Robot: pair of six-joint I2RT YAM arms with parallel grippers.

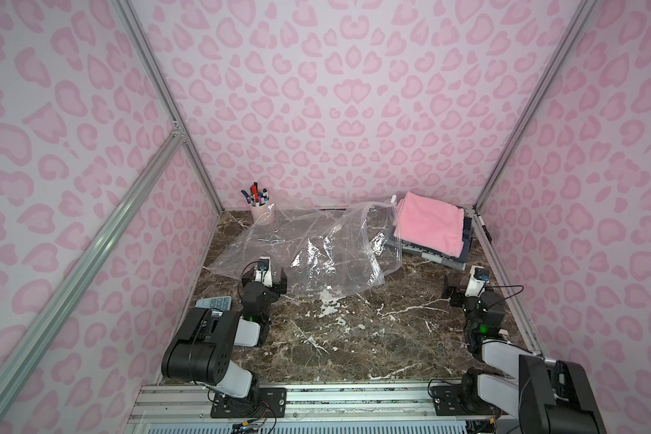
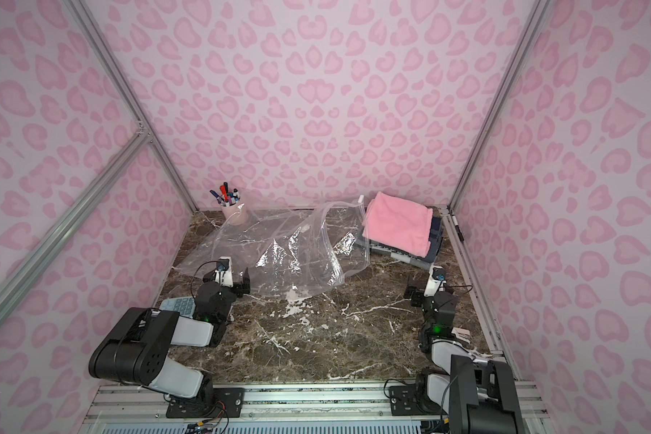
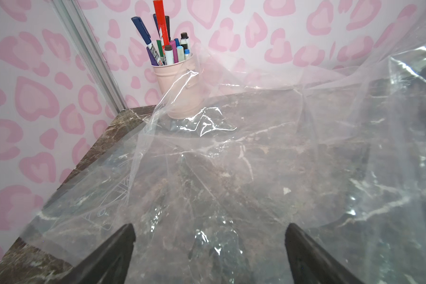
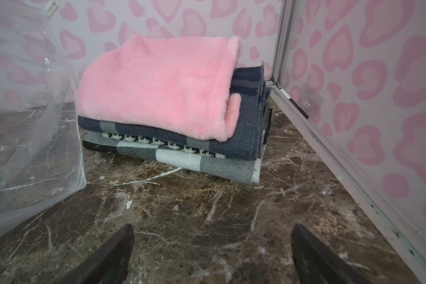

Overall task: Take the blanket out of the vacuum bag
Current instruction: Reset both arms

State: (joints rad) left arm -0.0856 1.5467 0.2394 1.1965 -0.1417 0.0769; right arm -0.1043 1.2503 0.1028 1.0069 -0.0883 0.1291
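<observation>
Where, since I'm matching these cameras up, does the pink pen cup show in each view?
Top view: pen cup at the far left, just behind the vacuum bag.
Top view: same spot, behind the bag.
Left wrist: in view, beyond the bag, whose edge overlaps it.
Right wrist: not in it.
Shared landmark: the vacuum bag, visible in all four views.

Before me the bag (image 1: 309, 248) lay empty and crumpled, clear plastic spread low across the far surface (image 1: 354, 338), its white clip (image 1: 394, 199) raised at the far edge. The pink fleecy blanket (image 1: 429, 223) sat folded outside it, just beside, topping a stack of checked cloths (image 1: 436, 257).
</observation>
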